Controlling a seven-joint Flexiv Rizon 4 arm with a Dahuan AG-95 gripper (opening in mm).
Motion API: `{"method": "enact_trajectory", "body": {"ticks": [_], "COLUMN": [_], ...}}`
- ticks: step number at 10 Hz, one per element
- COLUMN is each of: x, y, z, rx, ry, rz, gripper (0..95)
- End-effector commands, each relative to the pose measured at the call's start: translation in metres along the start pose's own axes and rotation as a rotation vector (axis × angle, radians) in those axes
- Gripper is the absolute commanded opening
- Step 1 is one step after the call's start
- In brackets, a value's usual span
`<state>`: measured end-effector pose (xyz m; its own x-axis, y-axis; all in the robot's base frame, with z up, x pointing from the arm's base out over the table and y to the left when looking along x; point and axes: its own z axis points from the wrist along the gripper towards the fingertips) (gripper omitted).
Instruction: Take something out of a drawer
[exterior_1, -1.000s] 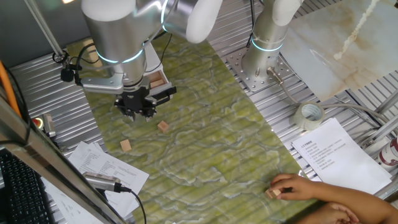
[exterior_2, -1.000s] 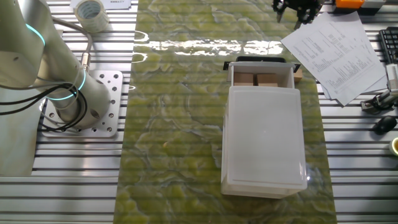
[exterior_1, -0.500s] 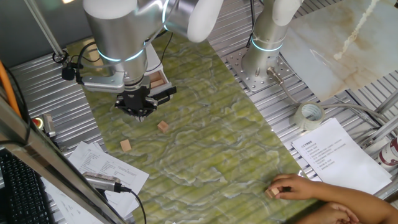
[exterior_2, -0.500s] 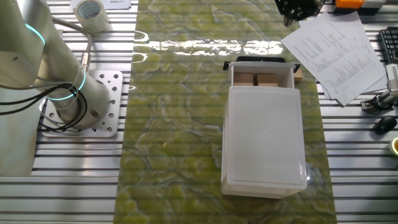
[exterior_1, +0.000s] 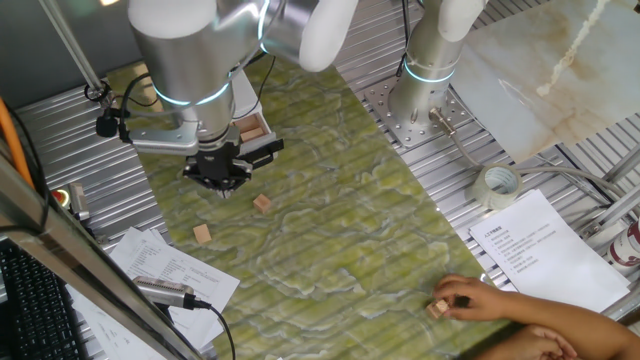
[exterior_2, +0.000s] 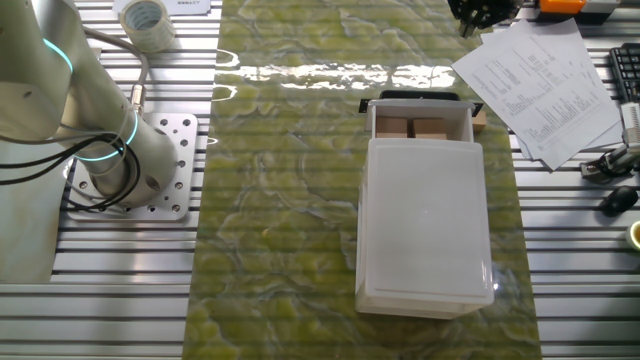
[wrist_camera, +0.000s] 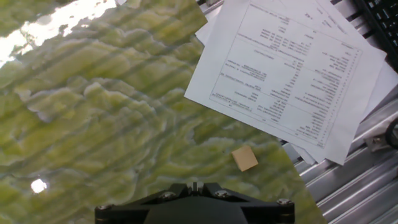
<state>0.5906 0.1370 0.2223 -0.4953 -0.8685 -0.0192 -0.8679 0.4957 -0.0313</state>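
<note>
Tan wooden blocks (exterior_2: 411, 127) sit in the drawer (exterior_2: 421, 117), pulled open from the white box (exterior_2: 425, 215) so they can be reached. Over the green mat (exterior_1: 330, 235) hangs the gripper (exterior_1: 218, 180), fingers apparently together, holding nothing visible; two loose blocks (exterior_1: 262, 203) lie nearby.

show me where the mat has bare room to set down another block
Bare mat lies between the arm's base and the white box, and in the middle between the two loose blocks and the person's hand. It's crowded by the open drawer, the papers and the gripper.
</note>
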Motion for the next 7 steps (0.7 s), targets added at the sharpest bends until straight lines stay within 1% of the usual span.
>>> {"method": "enact_trajectory", "body": {"ticks": [1,5,6,7], "x": [0.0003,-0.0003,0.0021,0.0066], "y": [0.0003,0.0004,0.0002,-0.0001], "z": [-0.0002,-0.0006,0.0008,0.0033], "rx": [-0.002,-0.003,0.004,0.004], "ry": [0.007,0.007,0.02,0.021], "rz": [0.014,0.056,0.07,0.079], "gripper": [0.0,0.0,0.0,0.0]}}
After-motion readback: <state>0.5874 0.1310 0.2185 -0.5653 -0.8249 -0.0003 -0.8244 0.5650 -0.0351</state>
